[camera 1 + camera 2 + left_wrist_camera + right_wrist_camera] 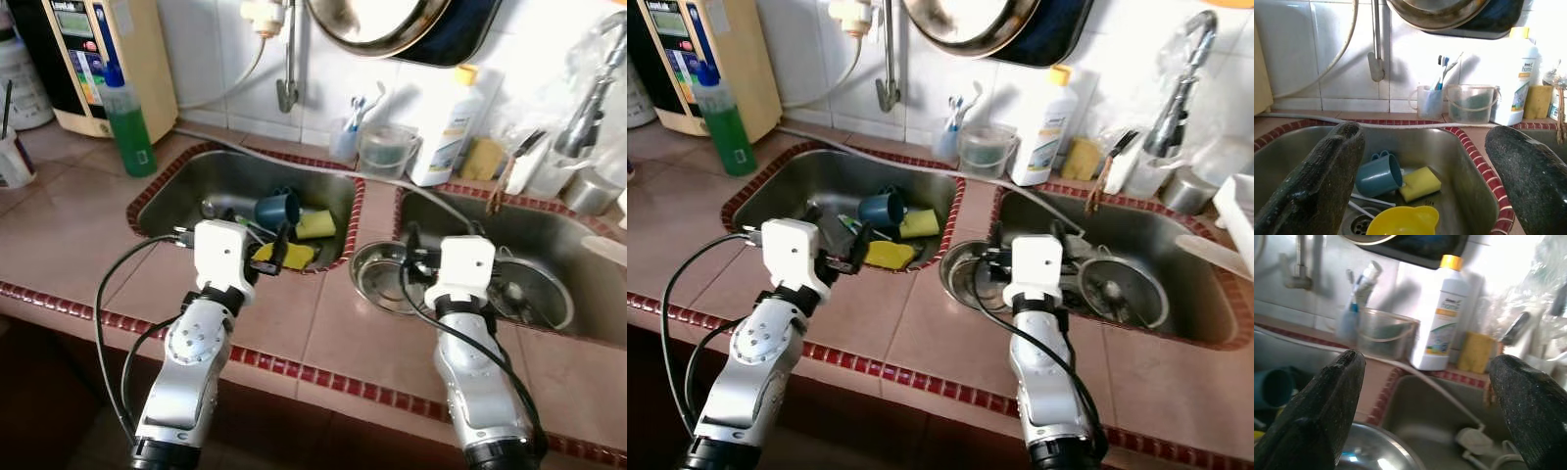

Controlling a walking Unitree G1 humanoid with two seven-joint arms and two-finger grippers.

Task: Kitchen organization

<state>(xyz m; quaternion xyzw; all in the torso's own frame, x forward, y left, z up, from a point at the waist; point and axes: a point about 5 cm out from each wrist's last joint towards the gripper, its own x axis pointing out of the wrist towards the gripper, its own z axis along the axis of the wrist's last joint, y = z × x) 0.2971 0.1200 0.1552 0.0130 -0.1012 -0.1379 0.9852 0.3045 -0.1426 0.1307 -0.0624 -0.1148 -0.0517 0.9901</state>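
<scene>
Sinks sit side by side in a tiled table [78, 245] with dark red edging. Left sink [211, 176] holds a blue mug [277, 209] on its side, a yellow sponge [315, 224], a yellow cup [1403, 221] near the drain, and some utensils. Left tool [263, 253] hovers over that sink's near rim, fingers [1317, 186] spread wide, gripping nothing. Right tool [994, 266] hovers over a steel bowl [382, 279] at the divider, fingers [1322, 416] also spread, empty. White detergent bottle [448, 127] stands behind.
</scene>
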